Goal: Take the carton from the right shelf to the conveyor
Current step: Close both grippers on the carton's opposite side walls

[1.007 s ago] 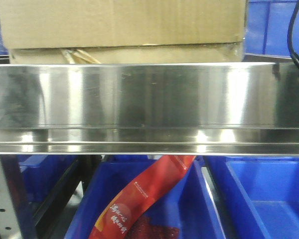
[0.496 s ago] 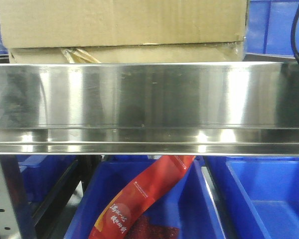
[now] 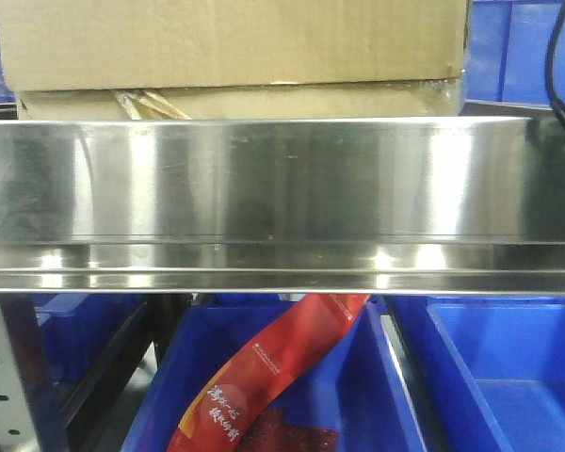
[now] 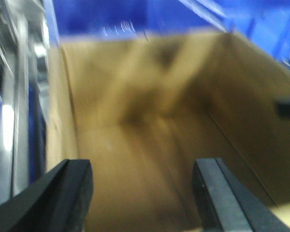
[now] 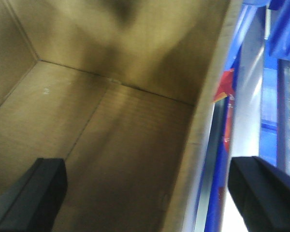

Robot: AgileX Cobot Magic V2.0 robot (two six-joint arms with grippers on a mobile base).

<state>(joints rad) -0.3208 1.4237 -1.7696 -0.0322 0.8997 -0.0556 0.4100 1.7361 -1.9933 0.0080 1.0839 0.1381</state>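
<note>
Front view faces the shelf (image 3: 282, 179) closely; both wrist views look into the carton (image 4: 135, 159).

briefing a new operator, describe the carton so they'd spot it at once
Find the wide shiny stainless-steel shelf that runs across the front view. Sitting on it, behind its tall rail, is the carton, a broad plain brown cardboard box. Its neighbours are blue plastic bins, and only it shows yellowish tape at its lower seam.
</note>
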